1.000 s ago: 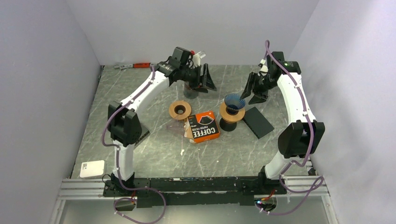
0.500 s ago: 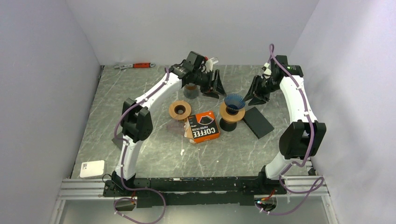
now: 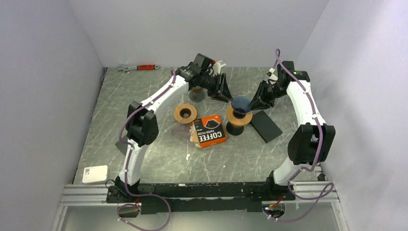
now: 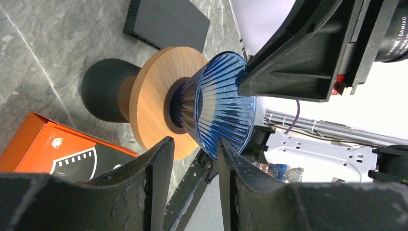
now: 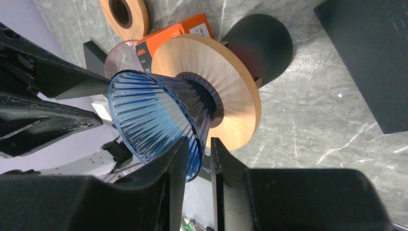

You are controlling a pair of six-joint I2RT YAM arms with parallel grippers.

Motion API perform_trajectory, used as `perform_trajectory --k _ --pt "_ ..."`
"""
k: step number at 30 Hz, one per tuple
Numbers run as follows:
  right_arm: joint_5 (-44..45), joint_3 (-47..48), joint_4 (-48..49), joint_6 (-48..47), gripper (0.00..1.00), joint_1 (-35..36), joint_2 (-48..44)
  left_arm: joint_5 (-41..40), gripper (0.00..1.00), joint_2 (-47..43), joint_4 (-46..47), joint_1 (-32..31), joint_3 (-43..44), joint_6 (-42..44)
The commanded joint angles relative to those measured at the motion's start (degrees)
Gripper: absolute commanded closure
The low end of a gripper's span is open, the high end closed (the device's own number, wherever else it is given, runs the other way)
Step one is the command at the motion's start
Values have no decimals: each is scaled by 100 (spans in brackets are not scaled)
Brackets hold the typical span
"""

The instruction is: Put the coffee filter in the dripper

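Observation:
The blue ribbed glass dripper (image 3: 241,104) sits on a wooden ring stand (image 3: 236,115) with a black base. My right gripper (image 3: 255,100) is at its right side. In the right wrist view the right gripper (image 5: 199,140) has narrow jaws astride the dripper's rim (image 5: 144,115), one finger inside and one outside. My left gripper (image 3: 224,92) hovers just left of the dripper. In the left wrist view the left gripper (image 4: 195,142) is open and empty, with the dripper (image 4: 221,110) just beyond its fingertips. No loose filter shows. The orange coffee filter box (image 3: 210,130) lies near the stand.
A second wooden ring (image 3: 185,113) and a dark cup (image 3: 196,94) sit left of the dripper. A black slab (image 3: 265,126) lies to its right. A clear plastic item (image 3: 180,131) lies beside the box. A red-handled wrench (image 3: 139,68) lies at the far edge. A white device (image 3: 95,173) sits at the near left.
My left gripper swung right from above the dark cup to the dripper's left side. My right gripper stayed at the dripper's rim and its jaws narrowed.

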Motion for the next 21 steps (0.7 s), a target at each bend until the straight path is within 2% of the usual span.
perform_trajectory --k 1,13,21 --pt "-221 -142 197 -12 73 -30 -232 181 58 167 -39 -40 274 22" --pt "-258 -360 216 -96 77 -22 -280 84 67 399 -400 -97 467 179" --pt "-237 -760 351 -116 94 -26 -392 102 77 348 -355 -110 367 217"
